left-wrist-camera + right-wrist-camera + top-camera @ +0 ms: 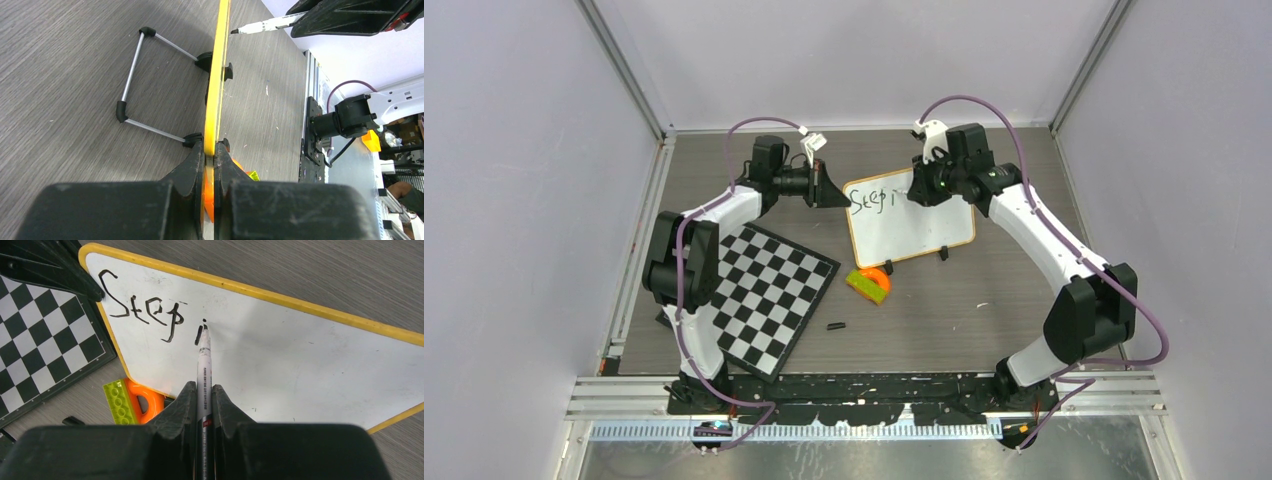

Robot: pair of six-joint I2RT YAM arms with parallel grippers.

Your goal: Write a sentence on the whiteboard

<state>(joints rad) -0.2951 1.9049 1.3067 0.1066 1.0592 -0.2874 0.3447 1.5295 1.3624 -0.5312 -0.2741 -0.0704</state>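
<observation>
— At the far middle of the table (984, 300), what's on the whiteboard (911, 222) rn?

— The sentence (145, 312) reads "Step i" so far. It's in dark ink, near the upper left corner of the white face.

— Any brand on the pen?

— The marker (204, 370) has small print down its pale barrel, but it's too tiny to read, tbh.

— Who's got it?

— The right pincer (202, 400). It's clenched on the marker's barrel w/ both fingers pressed against it. The tip meets the face at the top of the "i", just right of "Step".

— And the other one?

— The left pincer (209, 165) is clamped on the whiteboard's edge at the top left corner, next to the "S". One finger is in front and one is behind. The frame looks yellow from the wrist cams.

— Is the board flat or standing?

— Standing, leaning back on black feet w/ a wire stand (135, 75) behind it. It sits between the two pincers: the left one at its left edge, the right one over the upper part of the face.

— Other stuff nearby?

— A chequered board (769, 298) lies flat, left of the whiteboard and nearer the bases. A green brick (120, 401) and an orange piece (147, 402) sit together just in front of the whiteboard's lower left corner. There's also a small black bit (835, 326) nearer the bases.
</observation>
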